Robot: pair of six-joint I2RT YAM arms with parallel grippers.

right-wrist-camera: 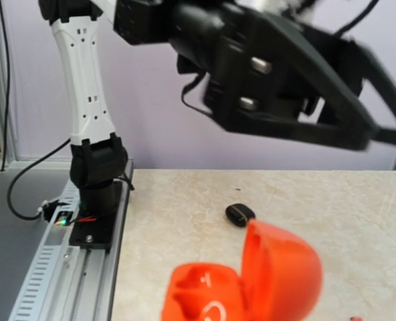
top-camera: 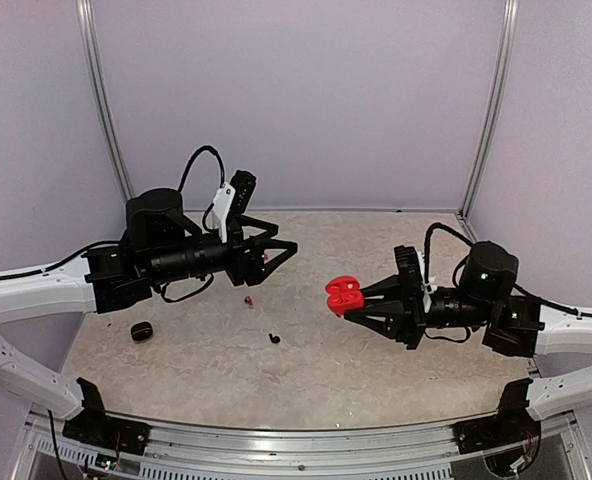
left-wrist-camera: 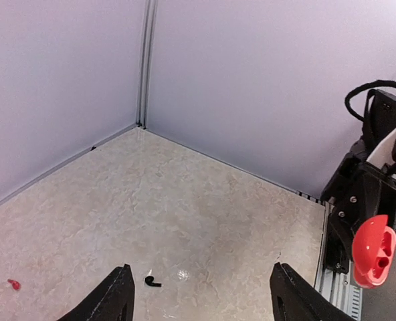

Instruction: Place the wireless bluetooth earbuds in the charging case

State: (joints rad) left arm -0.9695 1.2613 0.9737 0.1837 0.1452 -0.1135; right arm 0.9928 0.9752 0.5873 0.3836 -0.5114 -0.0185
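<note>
The red charging case (top-camera: pixel 343 294) is held above the table with its lid swung open, and my right gripper (top-camera: pixel 356 303) is shut on it. In the right wrist view the case (right-wrist-camera: pixel 245 284) fills the bottom of the frame and hides the fingers. It also appears at the far right of the left wrist view as the case (left-wrist-camera: pixel 374 251). A red earbud (top-camera: pixel 249 301) and a black earbud (top-camera: pixel 274 338) lie on the table between the arms. My left gripper (top-camera: pixel 274 264) hovers open and empty, with the black earbud (left-wrist-camera: pixel 151 281) by its left finger and the red earbud (left-wrist-camera: pixel 13 284) further left.
A closed black case (top-camera: pixel 142 330) lies on the table at the left, also seen as the black case (right-wrist-camera: pixel 239 213) beyond the red one. The left arm (right-wrist-camera: pixel 285 73) hangs across the top of the right wrist view. Walls enclose the marbled table (top-camera: pixel 376 250).
</note>
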